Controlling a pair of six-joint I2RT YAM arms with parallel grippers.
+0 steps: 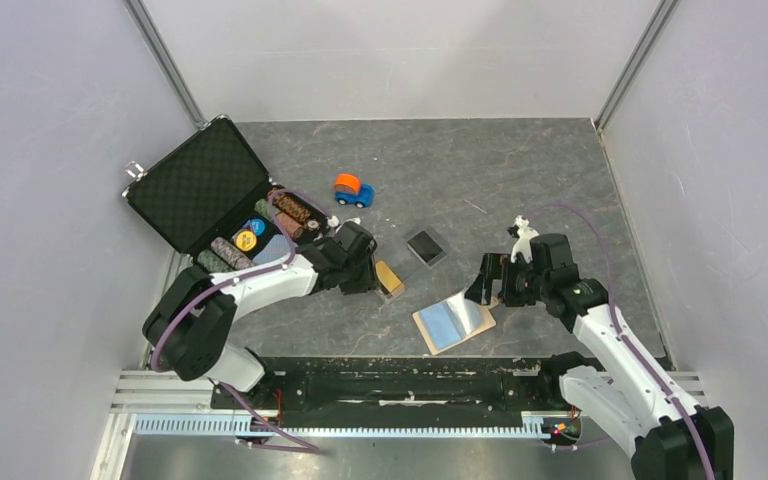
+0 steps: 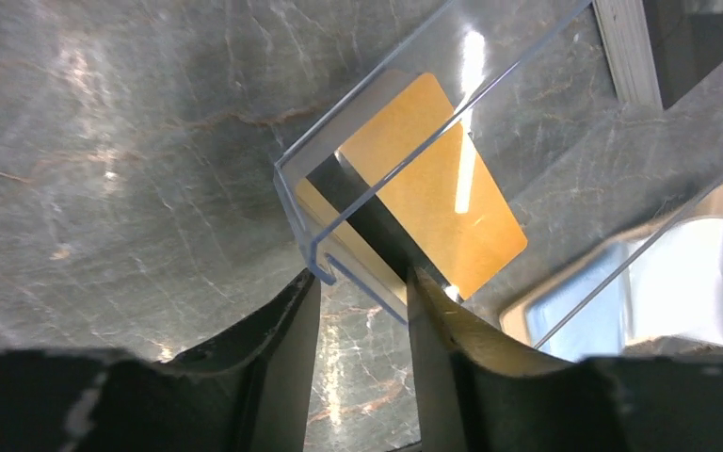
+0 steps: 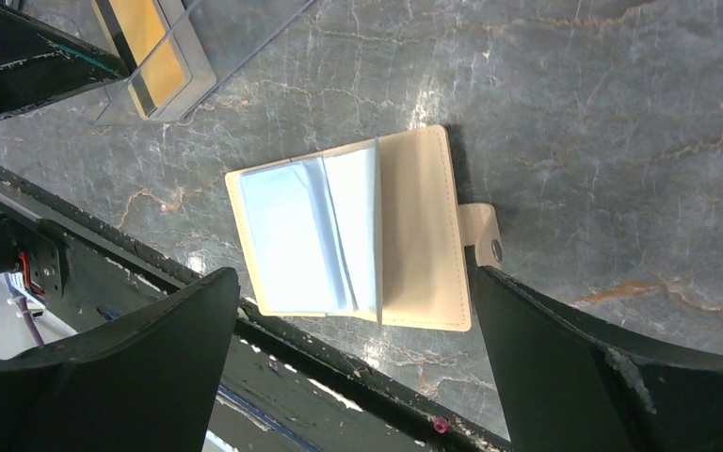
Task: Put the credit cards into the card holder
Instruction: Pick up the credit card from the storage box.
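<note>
The card holder (image 1: pixel 453 322) (image 3: pixel 424 226) lies open near the table's front edge, with no credit card in its clear sleeves. A gold credit card (image 2: pixel 433 179) (image 1: pixel 390 276) (image 3: pixel 155 56) with a black stripe leans inside a clear plastic box (image 2: pixel 292 179). My left gripper (image 2: pixel 362 287) (image 1: pixel 378 275) stands half closed, its tips on either side of the box's near end; whether they press on it I cannot tell. My right gripper (image 3: pixel 355 275) (image 1: pixel 487 285) hovers wide open over the card holder, touching nothing.
A dark flat rectangular piece (image 1: pixel 426 246) lies behind the card holder. A black chip briefcase (image 1: pixel 195 185) with poker chips (image 1: pixel 280 215) stands open at the back left. A small orange and blue toy car (image 1: pixel 353 189) sits mid-table. A black rail (image 1: pixel 410 375) (image 3: pixel 104 273) borders the front edge.
</note>
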